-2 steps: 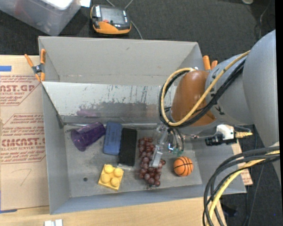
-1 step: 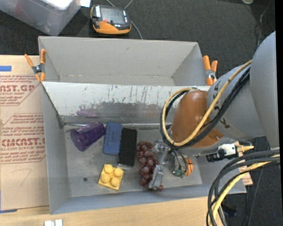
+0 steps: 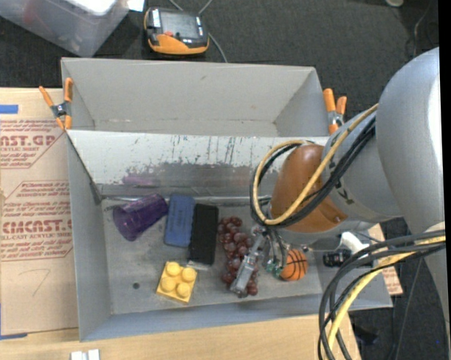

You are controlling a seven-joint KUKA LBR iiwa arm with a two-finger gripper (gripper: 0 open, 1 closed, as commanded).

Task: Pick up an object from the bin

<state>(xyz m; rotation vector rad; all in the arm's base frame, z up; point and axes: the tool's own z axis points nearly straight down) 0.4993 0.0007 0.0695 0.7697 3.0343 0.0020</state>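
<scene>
**A:** What does the bin rest on, and what is around it?

**B:** The grey metal bin (image 3: pixel 89 239) has a pale wooden tabletop (image 3: pixel 216 347) along its near edge. Beyond its far wall lies dark floor, where an orange-and-black device with a small screen (image 3: pixel 176 30) sits beside a clear plastic box (image 3: pixel 79 18). The bin's floor is scuffed and its back slope is streaked.

**A:** How many things are inside it?

**B:** Six, one of each kind. From the left there is a see-through purple cup (image 3: pixel 140 216) on its side, then a blue block (image 3: pixel 179 220) and a black block (image 3: pixel 204 233) lying side by side and touching. A yellow studded brick (image 3: pixel 176 280) lies nearer the front wall. A bunch of dark red grapes (image 3: pixel 231 238) lies just right of the black block, and a small orange basketball (image 3: pixel 293 265) is at the far right.

**A:** And the robot?

**B:** Its arm (image 3: pixel 409 154) comes in from the right, with an orange cover (image 3: pixel 303 187) and looped yellow-and-black cables at the wrist. The pincer (image 3: pixel 246 280) is down at the front end of the grape bunch, between the grapes and the basketball. One cannot tell whether it is released or clenched, nor whether it grasps any grapes.
</scene>
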